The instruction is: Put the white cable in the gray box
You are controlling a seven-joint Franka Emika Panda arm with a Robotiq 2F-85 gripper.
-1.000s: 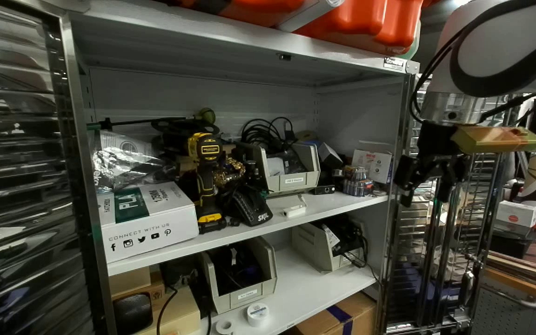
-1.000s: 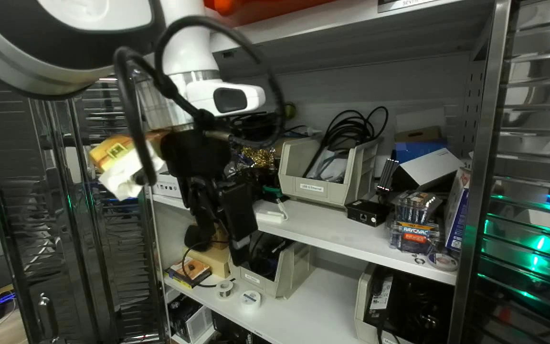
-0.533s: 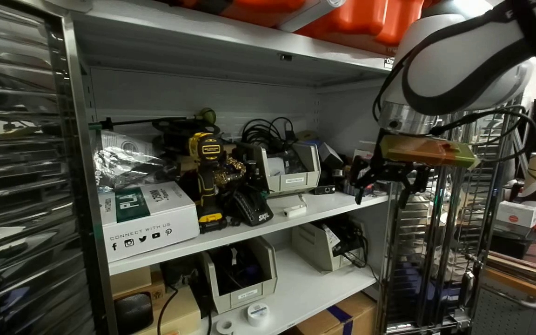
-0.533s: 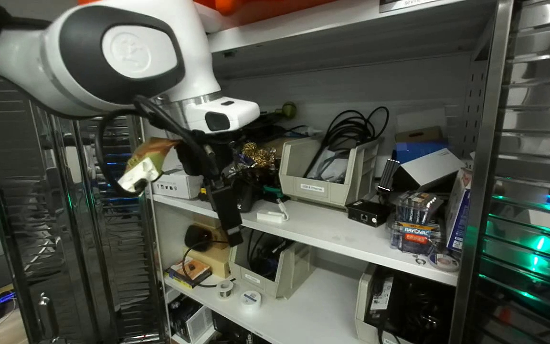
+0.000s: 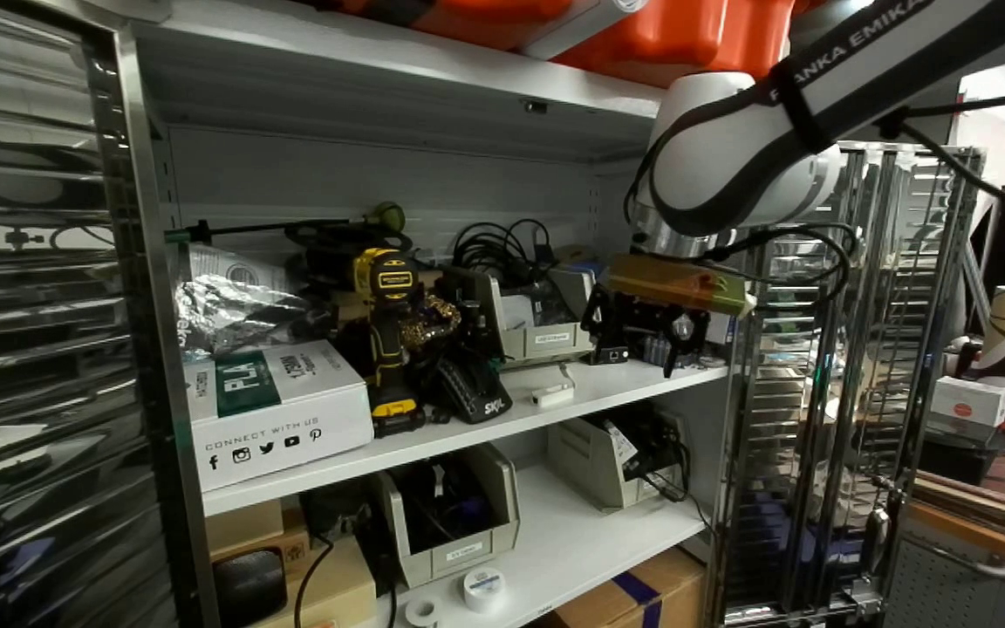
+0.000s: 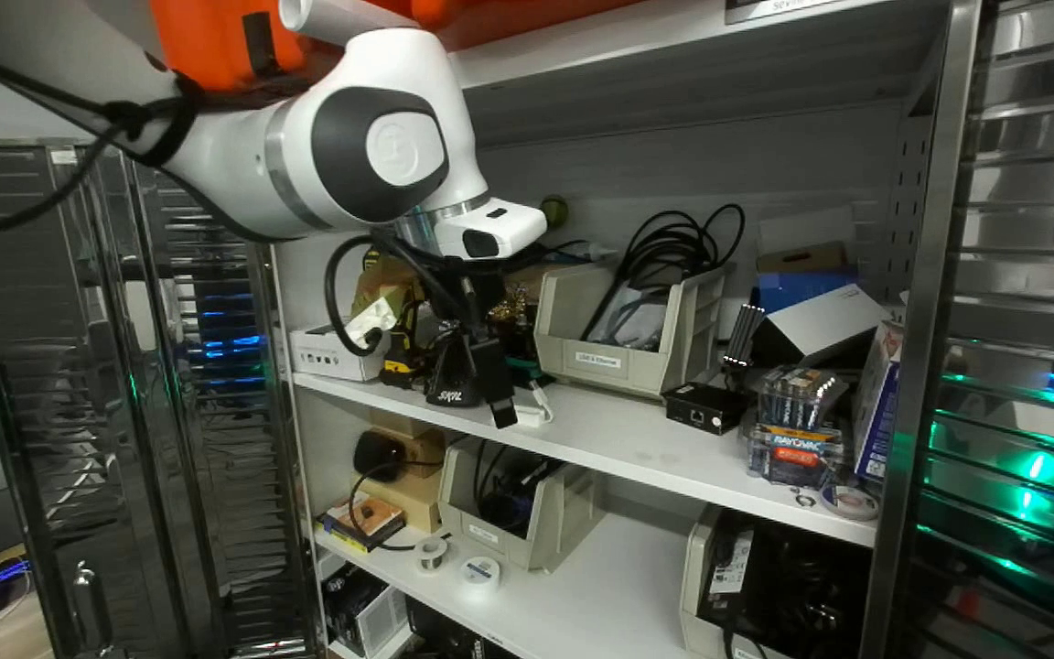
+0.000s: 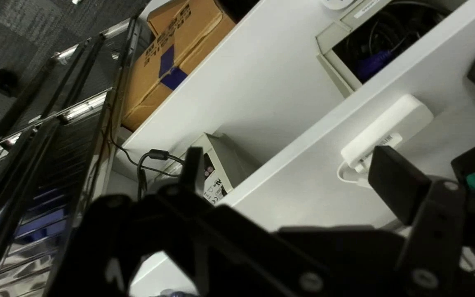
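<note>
We've got the gripper (image 7: 287, 159) spread wide; at right in the wrist view, the smooth, blocky white cable (image 7: 386, 131) on the shelf (image 7: 311, 202); mid-frame in an exterior view, black wires (image 6: 660, 261) looping from the angular gray box (image 6: 641, 368).

arm (image 5: 760, 144): white-and-black, lettered FRANKA EMIKA | claw (image 7: 288, 153): black, screws (image 7: 311, 282) seemingly grey

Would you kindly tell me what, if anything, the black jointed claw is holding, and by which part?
Nothing is held: the claw stands open and empty, and the white cable with its oblong block lies on the long white shelf.
</note>
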